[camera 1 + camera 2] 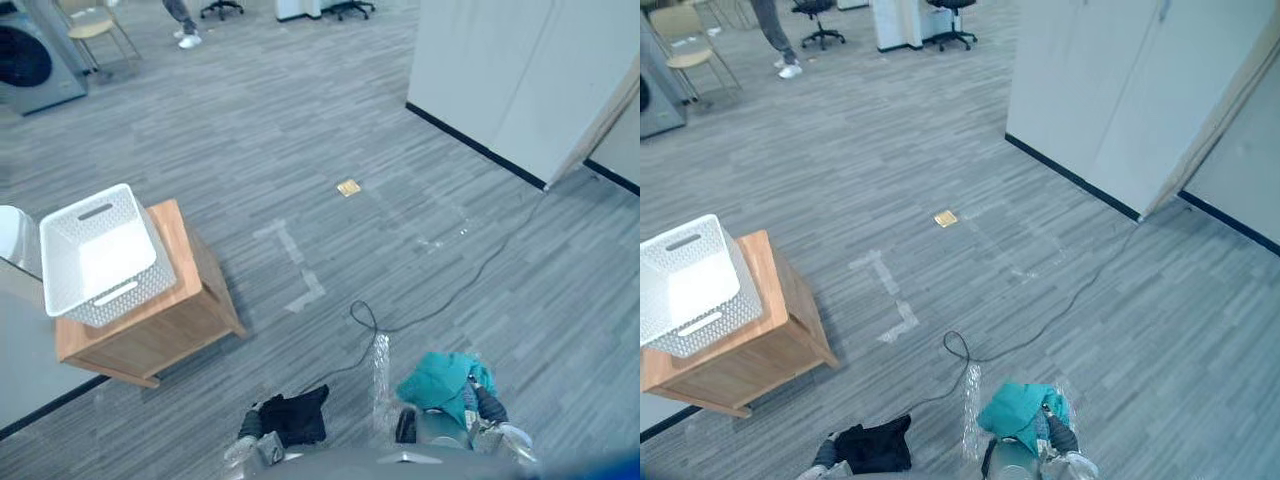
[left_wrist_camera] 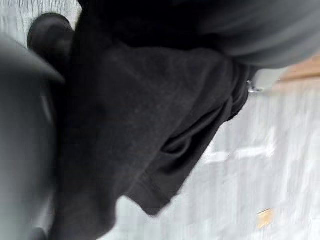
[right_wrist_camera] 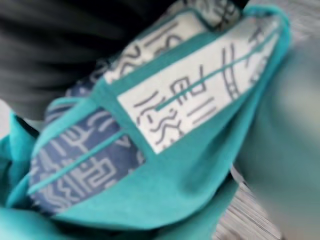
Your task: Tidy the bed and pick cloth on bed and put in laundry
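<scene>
I judge the task about half done; 2 cloths are already picked up, 1 in each hand, but none is in the laundry yet. The white basket [image 1: 100, 250] stands on a wooden stand [image 1: 190, 320] at the left of the frame, and it looks empty inside. If the bed is tidy I cannot tell.

The left hand [image 1: 258, 440] is at the bottom of the frame, a little left of centre; its fingers are closed on the black cloth [image 1: 298, 415], which hangs just beside them, off the floor [image 1: 400, 180]. In the left wrist view the same cloth covers most of the frame in dark folds.

The right hand [image 1: 488, 408] is at the bottom, right of centre; it grips the teal cloth [image 1: 440, 380], which sits bunched on top of the hand. The right wrist view shows this cloth very close, teal with blue and white printed patches.

Both cloths are well apart from the basket, which lies up and to the left of the hands; what is left, in my opinion, is to bring both hands over the basket and release.
</scene>
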Controlling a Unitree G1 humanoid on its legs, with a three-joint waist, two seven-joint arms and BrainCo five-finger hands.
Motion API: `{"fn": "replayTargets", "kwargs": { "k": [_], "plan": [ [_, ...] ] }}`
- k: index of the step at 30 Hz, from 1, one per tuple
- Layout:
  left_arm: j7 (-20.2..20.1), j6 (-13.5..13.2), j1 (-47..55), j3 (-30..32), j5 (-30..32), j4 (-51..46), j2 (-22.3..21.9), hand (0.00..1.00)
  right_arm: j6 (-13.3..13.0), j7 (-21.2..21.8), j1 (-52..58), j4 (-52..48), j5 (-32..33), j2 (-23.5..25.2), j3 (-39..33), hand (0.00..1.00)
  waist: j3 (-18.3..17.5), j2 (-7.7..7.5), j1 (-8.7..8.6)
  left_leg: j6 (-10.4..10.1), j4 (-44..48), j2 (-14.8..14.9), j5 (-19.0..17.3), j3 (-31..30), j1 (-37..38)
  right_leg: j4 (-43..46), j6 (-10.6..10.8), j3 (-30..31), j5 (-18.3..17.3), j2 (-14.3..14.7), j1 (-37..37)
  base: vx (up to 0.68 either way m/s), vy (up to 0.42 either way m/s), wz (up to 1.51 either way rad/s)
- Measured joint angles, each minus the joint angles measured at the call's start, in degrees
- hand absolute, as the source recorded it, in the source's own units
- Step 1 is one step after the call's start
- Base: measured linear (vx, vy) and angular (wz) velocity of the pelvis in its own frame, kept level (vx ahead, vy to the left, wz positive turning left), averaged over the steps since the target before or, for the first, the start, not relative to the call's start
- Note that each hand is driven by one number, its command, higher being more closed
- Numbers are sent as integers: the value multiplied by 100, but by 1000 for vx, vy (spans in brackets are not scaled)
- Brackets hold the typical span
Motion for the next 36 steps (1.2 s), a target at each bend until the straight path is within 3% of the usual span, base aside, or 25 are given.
{"fn": "replayTargets", "kwargs": {
  "k": [2,4,6,7,8,9,10,12,14,16,17,18,19,22,25,27,28,29,31,32,34,35,36],
  "plan": [
    [-27,-194,-1,-48,17,-20,100,100,103,-25,-135,317,-7,-62,186,100,69,-50,119,29,679,65,-350,23,-663,-490,-48,-181,-30,61,661,419,-196,26],
    [-39,-281,32,-198,26,-19,233,100,163,-55,-217,492,-7,-61,193,100,101,-129,225,27,278,-121,-687,221,-1124,-955,16,-224,6,48,1193,283,-116,-4],
    [-70,-341,76,-269,18,-18,268,100,180,-63,-256,521,-15,-52,98,100,169,-199,265,-9,-1628,-549,-928,705,-1200,-1296,131,-316,17,-79,1636,-89,99,-1],
    [-114,-340,96,-309,18,-19,276,100,153,-60,-218,516,-68,-62,-7,100,178,-182,223,57,-3013,-826,-623,1076,-1177,-1418,283,-464,-71,-106,1830,-158,214,39],
    [-125,-338,101,-352,18,-18,278,100,131,-61,-189,508,-112,-67,-83,100,186,-140,194,131,-3644,-920,-195,1315,-1174,-1448,380,-590,-135,-79,1929,-21,279,77],
    [-158,-313,95,-383,9,1,351,100,102,-82,-159,577,-128,-39,-194,100,253,-267,197,922,-4184,-1078,127,1836,-1010,-1559,491,-766,-230,-160,2200,270,212,120],
    [-158,-270,15,-424,41,-2,493,100,7,-74,-136,631,-192,21,-232,100,183,-452,165,825,-4449,-1310,221,2163,-1002,-1780,703,-1049,-85,-271,2336,397,194,130],
    [-156,-212,-137,-497,186,-2,511,100,-60,-88,-167,674,-286,-6,-272,100,213,-480,136,936,-4097,-1265,155,2681,-1229,-1935,882,-1172,155,-251,2432,397,204,114],
    [-122,-129,-112,-483,186,2,511,100,-59,-163,-186,696,-345,-35,-248,100,199,-418,245,1103,-4004,-1232,-54,2941,-1159,-1926,1027,-1115,513,-195,2573,351,221,61],
    [-4,87,73,-496,178,25,472,100,-31,-207,-234,691,-519,-75,-195,100,86,-305,298,1359,-4361,-1311,-506,2721,-706,-959,1037,-915,665,-259,2411,330,217,42],
    [25,140,89,-500,176,32,474,100,-17,-208,-256,691,-562,-72,-193,100,59,-275,288,1371,-4399,-1323,-636,2614,-635,-474,1057,-878,676,-321,2264,277,248,71],
    [52,243,76,-500,164,30,507,100,90,-220,-318,683,-612,-47,-191,100,69,-321,294,1357,-4475,-1415,-743,2430,-441,950,1113,-688,856,-634,1763,198,255,79],
    [87,331,74,-502,164,39,524,100,157,-218,-362,681,-735,-49,-170,100,78,-370,290,1318,-4602,-1557,-786,2193,-178,2602,824,-433,1247,-1030,1105,154,256,91],
    [165,383,100,-510,169,33,466,100,102,-246,-234,365,-787,-136,-56,100,43,-288,184,1288,-4972,-1697,-802,1431,586,4401,590,-234,935,-1536,190,-20,237,125],
    [182,381,32,-635,151,29,494,100,-53,-275,-217,252,-769,-109,0,100,-60,-352,104,1265,-5199,-1705,-813,728,844,4111,563,-57,525,-1600,-524,-118,124,143],
    [235,382,-104,-889,121,27,523,100,-158,-308,-239,258,-708,-129,74,100,-37,-338,81,1145,-5211,-1479,-868,56,1017,2590,597,212,140,-1202,-841,136,-135,147],
    [235,378,-105,-919,122,27,513,100,-179,-316,-228,260,-659,-124,97,100,-46,-308,62,1105,-5180,-1391,-897,-118,1023,2046,597,355,136,-1033,-863,295,-234,157],
    [232,365,-119,-950,158,33,522,100,-182,-325,-229,256,-520,-106,184,100,-42,-305,-15,996,-5110,-1241,-972,-505,1013,908,682,725,220,-697,-897,319,-263,161],
    [241,359,-183,-929,194,30,524,100,-176,-316,-209,249,-374,-74,213,100,-7,-394,-23,839,-4989,-1107,-1209,-849,1049,-326,783,1201,693,-528,-938,336,-284,145],
    [256,355,-236,-846,203,30,514,100,-174,-303,-178,245,-314,-29,271,100,28,-468,7,677,-4749,-1024,-1471,-937,1059,-721,1015,1484,1292,-487,-735,297,-224,101],
    [272,359,-224,-707,214,2,334,100,-162,-275,-183,207,-264,-99,316,100,96,-222,145,514,-4517,-858,-1513,-739,1139,-312,953,1221,1050,-418,-543,280,-199,77],
    [283,353,-294,-699,217,-12,211,100,-219,-253,-169,96,-231,-114,342,100,208,-240,100,521,-4454,-738,-1442,-672,1263,666,911,1251,897,-452,-850,83,-238,67],
    [342,341,-255,-636,207,-19,147,100,-243,-152,-160,-140,-233,-131,490,100,175,-253,67,444,-4447,-701,-1495,-739,1391,1424,736,1304,569,-475,-1231,-70,-374,96]
  ]
}}
